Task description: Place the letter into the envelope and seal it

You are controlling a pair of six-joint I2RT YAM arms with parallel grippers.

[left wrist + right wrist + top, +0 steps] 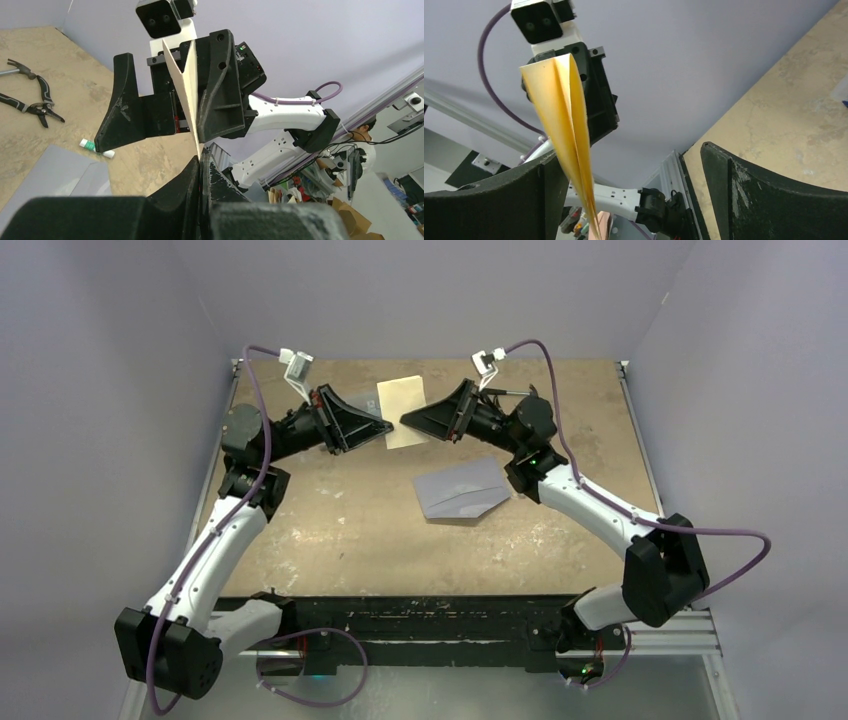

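Note:
The cream letter [403,410] hangs in the air above the back of the table, folded along its crease. My left gripper [385,427] is shut on its left edge; in the left wrist view the sheet [184,85] rises edge-on from the pinched fingertips [201,159]. My right gripper [408,423] faces it from the right and stands open around the sheet's other edge. In the right wrist view the folded letter [561,125] lies close to the left finger [499,200], well away from the right one [764,195]. The grey-lavender envelope [462,490] lies flat on the table, flap pointing to the front.
A white glue stick [96,148] with a green cap, black-handled pliers [40,100] and a hammer [15,67] lie on the tan tabletop [330,530]. The envelope shows below the right gripper. Grey walls close in three sides.

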